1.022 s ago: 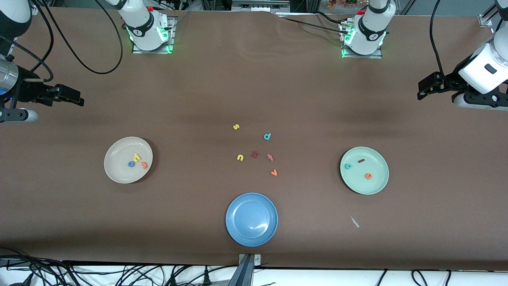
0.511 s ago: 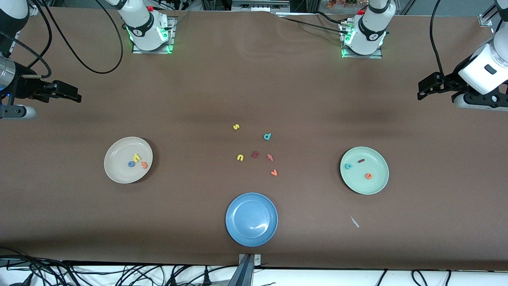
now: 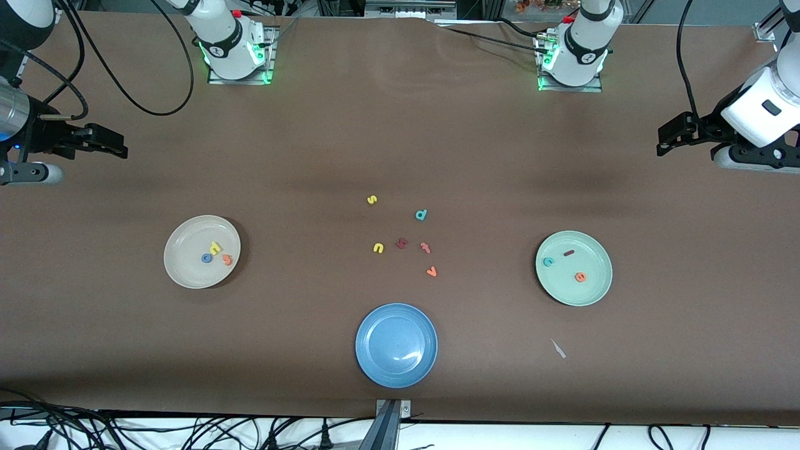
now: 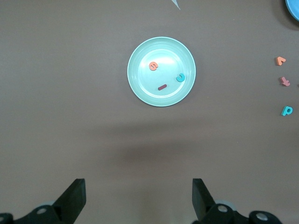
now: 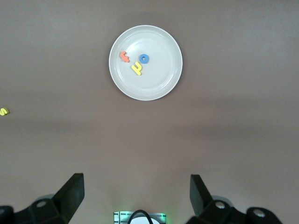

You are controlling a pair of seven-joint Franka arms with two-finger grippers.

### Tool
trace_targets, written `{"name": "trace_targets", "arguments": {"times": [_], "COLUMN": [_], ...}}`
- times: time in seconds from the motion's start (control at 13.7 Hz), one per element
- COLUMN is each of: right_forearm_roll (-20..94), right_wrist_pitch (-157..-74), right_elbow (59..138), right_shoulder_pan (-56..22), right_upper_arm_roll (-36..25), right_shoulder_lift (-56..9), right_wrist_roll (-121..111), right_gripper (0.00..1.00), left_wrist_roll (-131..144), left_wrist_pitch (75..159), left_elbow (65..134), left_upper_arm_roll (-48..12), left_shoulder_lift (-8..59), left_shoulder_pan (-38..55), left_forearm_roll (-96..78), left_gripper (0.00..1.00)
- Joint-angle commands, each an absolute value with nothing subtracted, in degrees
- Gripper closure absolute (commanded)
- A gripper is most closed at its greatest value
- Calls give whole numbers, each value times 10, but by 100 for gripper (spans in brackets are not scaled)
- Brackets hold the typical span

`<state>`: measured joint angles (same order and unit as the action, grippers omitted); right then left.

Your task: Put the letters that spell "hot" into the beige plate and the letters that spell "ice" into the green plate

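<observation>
From the front, the beige plate (image 3: 202, 252) holds the letters that spell "hot" (image 3: 215, 253); the green plate (image 3: 574, 268) holds the letters that spell "ice" (image 3: 565, 264). In the wrist views, the left gripper (image 4: 138, 198) and right gripper (image 5: 136, 196) hang over bare surface (image 3: 400, 137), jaws wide apart, empty.

From high across the worktop (image 3: 400, 144) we look down on all of it, facing both robot bases. Each wrist camera looks straight down from well above. With the front view, the left wrist view shares the green plate (image 4: 161, 72); the right shares the beige plate (image 5: 145, 62).
</observation>
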<state>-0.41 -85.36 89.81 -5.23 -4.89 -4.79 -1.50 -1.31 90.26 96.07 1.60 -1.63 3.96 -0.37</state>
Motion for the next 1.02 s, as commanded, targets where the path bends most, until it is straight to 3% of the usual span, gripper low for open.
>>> {"name": "trace_targets", "arguments": {"times": [0.0, 0.95], "right_forearm_roll": [-18, -23], "right_wrist_pitch": [-868, -877], "right_elbow": [901, 902], "right_shoulder_pan": [-47, -57], "right_upper_arm_roll": [-43, -43], "right_shoulder_lift": [-42, -47], "right_wrist_roll": [-23, -15], "right_gripper": [0, 0], "left_wrist_roll": [-11, -4], "left_wrist_pitch": [889, 890], "left_elbow": [943, 943], "left_upper_arm_roll": [18, 18], "left_shoulder_lift": [-9, -12], "left_shoulder_pan": [47, 52], "left_forearm_roll": [5, 4], "left_gripper": [0, 0]}}
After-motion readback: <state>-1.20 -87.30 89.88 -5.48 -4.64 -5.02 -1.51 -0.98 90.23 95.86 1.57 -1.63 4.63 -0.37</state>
